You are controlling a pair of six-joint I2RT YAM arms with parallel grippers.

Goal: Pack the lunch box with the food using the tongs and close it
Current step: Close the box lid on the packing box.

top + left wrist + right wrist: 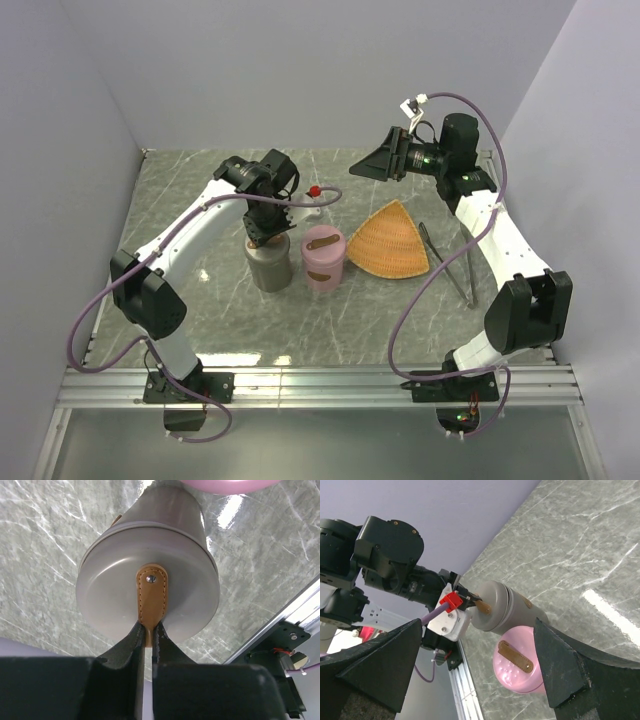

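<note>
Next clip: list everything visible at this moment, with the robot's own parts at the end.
grey container: one, matt grey, upright on the table left of centre, lid on
tan strap: one, tan leather, riveted to the grey container's lid
pink container: one, pink with its own tan strap on the lid, just right of the grey container
woven tray: one, orange, fan-shaped, right of the pink container
tongs: one pair, silver-grey, lying on the table right of the woven tray
table: one, grey marbled
left gripper: one, black, shut on the tan strap
right gripper: one, black, open, raised over the far right, holding nothing
</note>
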